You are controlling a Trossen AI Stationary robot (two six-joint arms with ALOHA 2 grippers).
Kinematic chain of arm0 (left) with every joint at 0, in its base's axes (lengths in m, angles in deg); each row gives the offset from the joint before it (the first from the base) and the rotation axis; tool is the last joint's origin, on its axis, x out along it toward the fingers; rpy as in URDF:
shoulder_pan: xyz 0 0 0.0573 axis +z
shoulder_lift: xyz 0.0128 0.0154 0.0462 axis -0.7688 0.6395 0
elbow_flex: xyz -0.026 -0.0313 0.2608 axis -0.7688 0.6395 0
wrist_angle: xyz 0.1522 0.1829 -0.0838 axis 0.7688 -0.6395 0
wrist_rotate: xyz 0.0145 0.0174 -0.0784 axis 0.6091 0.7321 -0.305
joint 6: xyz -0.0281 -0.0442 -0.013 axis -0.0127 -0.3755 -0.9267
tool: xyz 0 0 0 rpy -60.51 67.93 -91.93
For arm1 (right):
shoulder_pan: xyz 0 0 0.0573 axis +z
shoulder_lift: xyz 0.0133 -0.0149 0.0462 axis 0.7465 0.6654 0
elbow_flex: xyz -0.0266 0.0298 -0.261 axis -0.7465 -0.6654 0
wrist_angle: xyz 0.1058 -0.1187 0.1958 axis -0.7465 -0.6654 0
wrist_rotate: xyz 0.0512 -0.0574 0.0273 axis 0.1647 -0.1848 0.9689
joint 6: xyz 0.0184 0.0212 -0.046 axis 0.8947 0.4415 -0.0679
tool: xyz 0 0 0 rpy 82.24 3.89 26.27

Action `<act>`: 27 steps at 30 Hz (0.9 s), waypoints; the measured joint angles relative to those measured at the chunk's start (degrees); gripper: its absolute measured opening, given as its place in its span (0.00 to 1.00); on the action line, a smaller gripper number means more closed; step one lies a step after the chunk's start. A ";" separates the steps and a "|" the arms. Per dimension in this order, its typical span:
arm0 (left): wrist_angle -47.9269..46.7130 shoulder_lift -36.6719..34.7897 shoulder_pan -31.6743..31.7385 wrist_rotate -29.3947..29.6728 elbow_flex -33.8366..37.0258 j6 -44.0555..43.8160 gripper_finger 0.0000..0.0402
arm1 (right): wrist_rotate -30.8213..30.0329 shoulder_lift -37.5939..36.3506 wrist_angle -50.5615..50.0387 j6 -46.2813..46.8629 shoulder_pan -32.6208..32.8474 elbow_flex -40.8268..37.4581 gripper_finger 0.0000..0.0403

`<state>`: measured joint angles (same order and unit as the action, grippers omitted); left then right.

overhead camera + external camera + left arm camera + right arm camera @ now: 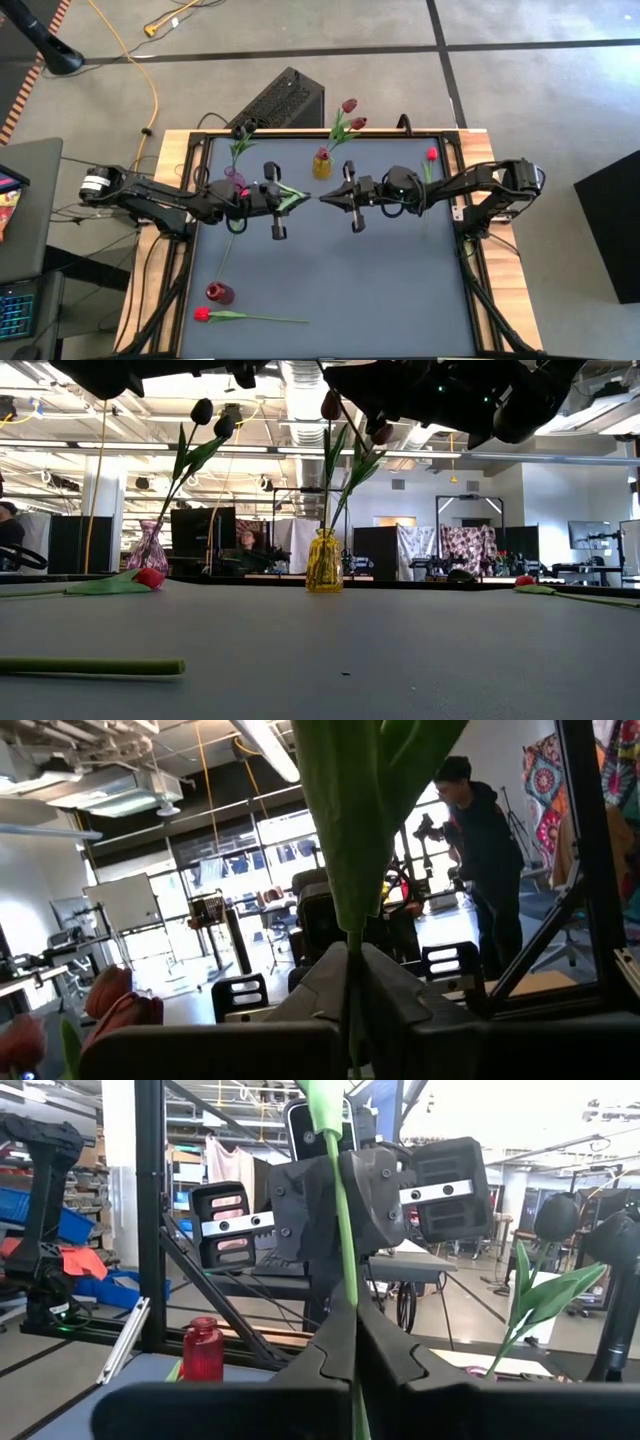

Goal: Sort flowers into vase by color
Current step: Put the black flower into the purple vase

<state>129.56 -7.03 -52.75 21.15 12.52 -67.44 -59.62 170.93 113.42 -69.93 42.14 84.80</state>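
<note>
I have both arms drawn in to the middle of the table [330, 290]. My left gripper [350, 970] reaches in from nine o'clock and my right gripper [352, 1330] from three o'clock, tips almost meeting. Between them stands one green tulip stem [338, 1230]. The right jaws are pressed together on it, and the left jaws look pinched on the same stem just under its broad leaf [350, 840]. I read this as a handover: two grips hold the thin, floppy stem at a slant while it passes from one arm to the other. I cannot see the colour of its head.

The yellow vase [322, 164] stands just beyond my fingertips at twelve o'clock and already carries maroon tulips [349, 105]. The pink vase [235, 178] sits at ten o'clock by my left wrist, holding dark-headed flowers [243, 128]. The red vase [219, 293] waits at seven o'clock with nothing in it. A red tulip [201, 314] lies flat beside it, and a second red tulip [431, 154] lies at two o'clock beside my right arm.

So the sort is partly done, I judge, with the reds left to place. The risk now is one jaw letting go before the other grips firmly, so that the stem droops or slips.
</note>
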 joint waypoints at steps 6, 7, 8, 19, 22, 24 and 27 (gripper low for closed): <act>0.00 0.00 -0.02 0.03 0.00 0.05 0.00 | 0.00 0.00 -0.29 0.13 0.00 0.00 0.20; -0.01 0.00 -0.02 0.03 0.00 0.05 0.00 | -0.01 0.00 -0.48 0.13 0.00 0.00 0.24; -0.15 0.00 -0.02 0.04 0.00 0.01 0.00 | 0.00 0.00 -0.84 0.13 0.00 0.00 0.27; -32.75 -19.26 -0.02 6.42 0.02 -10.36 0.00 | 0.68 -0.37 -5.05 -0.04 -0.35 0.00 0.61; -46.31 -28.11 -0.02 10.01 0.00 -15.98 0.00 | 0.68 -0.38 -5.22 -0.26 -0.78 0.00 0.63; -54.22 -33.85 -0.02 11.95 0.02 -20.27 0.00 | 0.66 -0.39 -5.56 -0.33 -0.86 -0.01 0.63; -61.77 -41.84 -0.02 15.09 0.02 -25.05 0.00 | 0.66 -0.39 -5.58 -0.33 -1.14 -0.02 0.63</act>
<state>67.79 -48.87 -52.77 36.24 12.54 -92.49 -58.97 170.54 107.84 -70.25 41.00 84.78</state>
